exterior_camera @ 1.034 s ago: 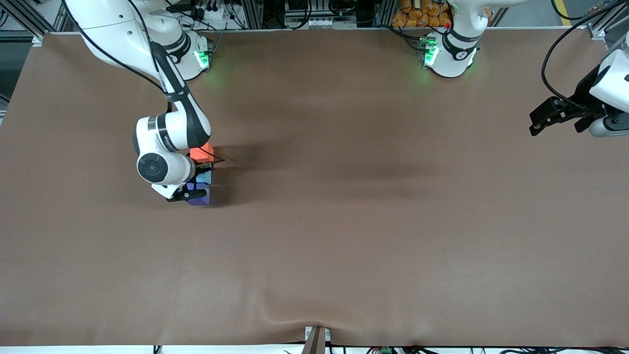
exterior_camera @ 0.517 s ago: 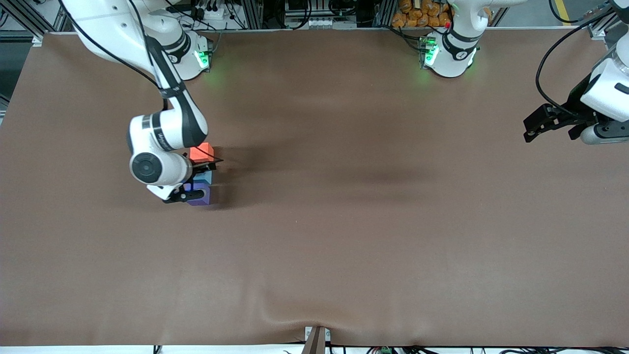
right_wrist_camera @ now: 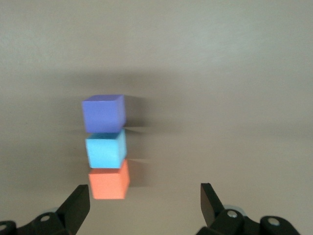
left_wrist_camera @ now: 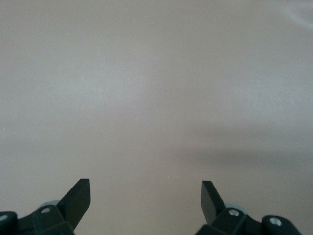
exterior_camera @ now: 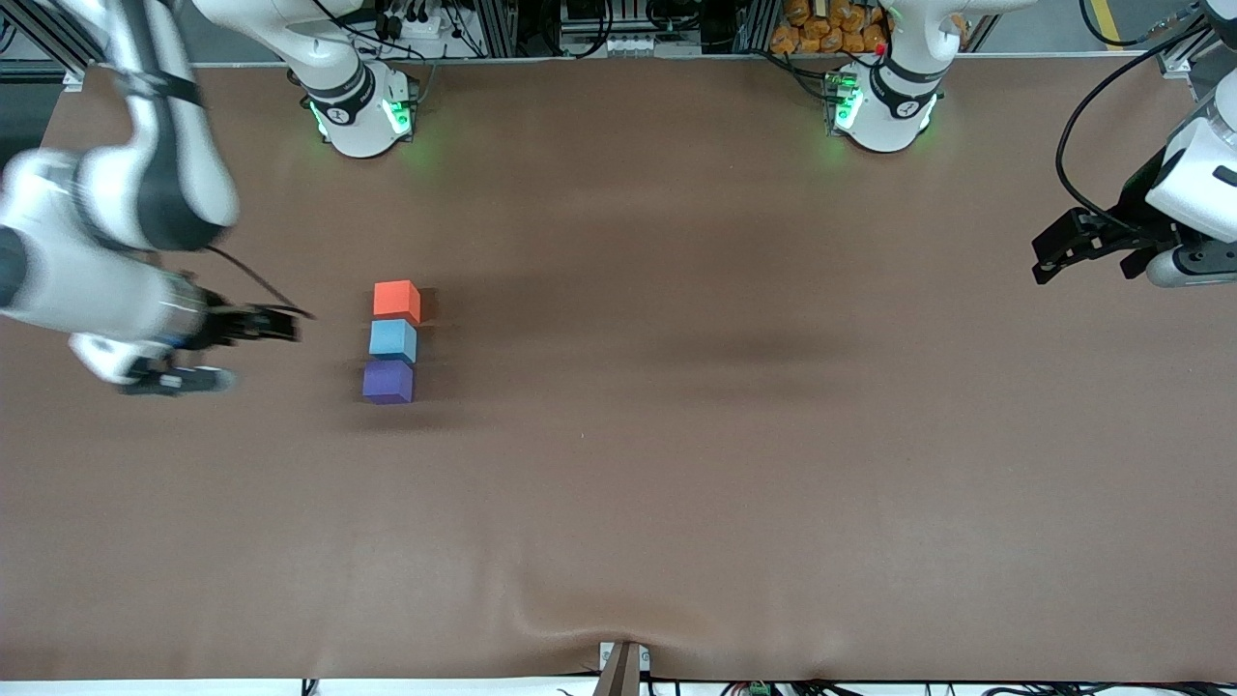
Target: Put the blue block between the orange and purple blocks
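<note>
The orange block (exterior_camera: 397,300), the blue block (exterior_camera: 392,339) and the purple block (exterior_camera: 388,381) stand in a tight row on the brown table, the blue one in the middle and the purple one nearest the front camera. My right gripper (exterior_camera: 253,354) is open and empty, over bare table beside the row, toward the right arm's end. The right wrist view shows the purple block (right_wrist_camera: 103,113), the blue block (right_wrist_camera: 105,151) and the orange block (right_wrist_camera: 109,184) ahead of that open gripper (right_wrist_camera: 145,191). My left gripper (exterior_camera: 1053,256) waits open and empty at the left arm's end; it also shows in the left wrist view (left_wrist_camera: 145,185).
The brown table cover (exterior_camera: 676,435) has a small wrinkle at its edge nearest the front camera (exterior_camera: 618,623). The two arm bases (exterior_camera: 362,106) (exterior_camera: 884,101) stand along the table's robot side.
My right gripper has left the blocks and pulled away toward the right arm's end, open and empty. The blue block stays between orange and purple. The left arm barely shifted.
</note>
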`<state>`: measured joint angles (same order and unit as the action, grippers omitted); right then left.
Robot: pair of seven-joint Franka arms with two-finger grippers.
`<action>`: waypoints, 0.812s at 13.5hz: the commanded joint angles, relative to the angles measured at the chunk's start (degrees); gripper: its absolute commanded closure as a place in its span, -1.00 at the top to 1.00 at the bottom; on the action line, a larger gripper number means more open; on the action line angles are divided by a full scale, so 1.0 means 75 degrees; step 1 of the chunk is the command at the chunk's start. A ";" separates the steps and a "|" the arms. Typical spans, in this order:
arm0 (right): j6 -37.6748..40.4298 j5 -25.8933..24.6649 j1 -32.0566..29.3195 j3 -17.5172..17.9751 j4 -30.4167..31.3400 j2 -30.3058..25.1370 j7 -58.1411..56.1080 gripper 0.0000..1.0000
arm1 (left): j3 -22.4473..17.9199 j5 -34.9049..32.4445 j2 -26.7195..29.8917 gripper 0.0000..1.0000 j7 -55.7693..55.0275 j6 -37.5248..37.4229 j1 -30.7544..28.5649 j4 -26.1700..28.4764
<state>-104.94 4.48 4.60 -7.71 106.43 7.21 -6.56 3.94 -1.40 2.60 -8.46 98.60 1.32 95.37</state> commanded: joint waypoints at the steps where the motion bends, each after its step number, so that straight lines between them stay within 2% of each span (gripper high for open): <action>1: 0.0582 -0.0012 -0.0635 0.0184 0.0013 -0.0843 -0.0274 1.00 | 0.0037 0.0081 -0.0054 1.00 0.0167 0.0131 -0.0059 -0.0060; 2: 0.1073 -0.0023 -0.0683 0.0172 -0.0359 -0.0903 -0.0250 1.00 | 0.0037 0.0093 -0.0007 1.00 0.0167 0.0120 -0.0071 -0.0048; 5: 0.2773 -0.0140 -0.0696 0.0137 -0.2163 -0.0891 0.0543 1.00 | 0.0071 0.0093 0.0052 1.00 0.0179 -0.0079 -0.0071 -0.0060; 6: 0.3137 -0.0384 -0.0626 0.0149 -0.2539 -0.0891 0.0779 1.00 | 0.0072 0.0081 0.0110 1.00 0.0179 -0.0277 -0.0059 -0.0094; 8: 0.3550 -0.0749 -0.0520 0.0161 -0.2940 -0.0950 0.0898 1.00 | 0.0072 0.0081 0.0122 1.00 0.0179 -0.0814 -0.0047 -0.0386; 11: 0.3481 -0.0762 -0.0566 0.0160 -0.2953 -0.1044 0.0898 1.00 | 0.0072 0.0093 0.0099 1.00 0.0179 -0.1427 -0.0012 -0.0762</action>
<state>-79.27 0.05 0.27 -6.66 85.15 -0.77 -0.80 4.32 -1.32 3.16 -8.36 90.46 1.48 91.80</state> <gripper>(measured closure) 0.000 0.000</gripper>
